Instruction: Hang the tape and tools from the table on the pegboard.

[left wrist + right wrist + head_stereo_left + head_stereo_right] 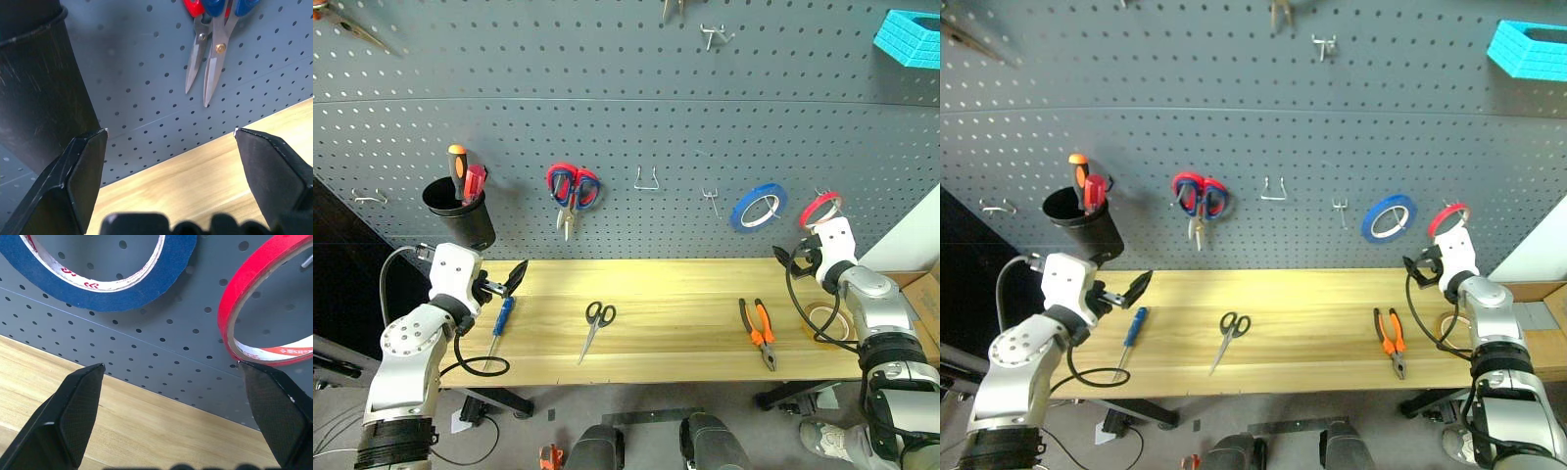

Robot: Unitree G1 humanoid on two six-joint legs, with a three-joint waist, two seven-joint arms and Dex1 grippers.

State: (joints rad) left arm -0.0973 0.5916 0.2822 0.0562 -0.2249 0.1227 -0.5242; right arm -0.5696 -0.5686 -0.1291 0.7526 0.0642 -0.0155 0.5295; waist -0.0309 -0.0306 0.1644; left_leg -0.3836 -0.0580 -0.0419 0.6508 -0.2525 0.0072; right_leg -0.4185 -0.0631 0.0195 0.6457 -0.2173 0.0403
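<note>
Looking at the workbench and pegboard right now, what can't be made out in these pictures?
- Thin yellow ring-shaped tape roll: head views, partly behind the right arm.
- Orange and red screwdrivers: lower parts hidden inside the black cup.
- Tools at the pegboard's top edge: cut off by the frame.
- Red-and-blue-handled snips: left wrist view, handles cut off at the edge.

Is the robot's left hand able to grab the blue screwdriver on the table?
Probably yes. The screwdriver lies in the open on the table, just below the open left gripper, with nothing between them. The scissors lie well apart.
</note>
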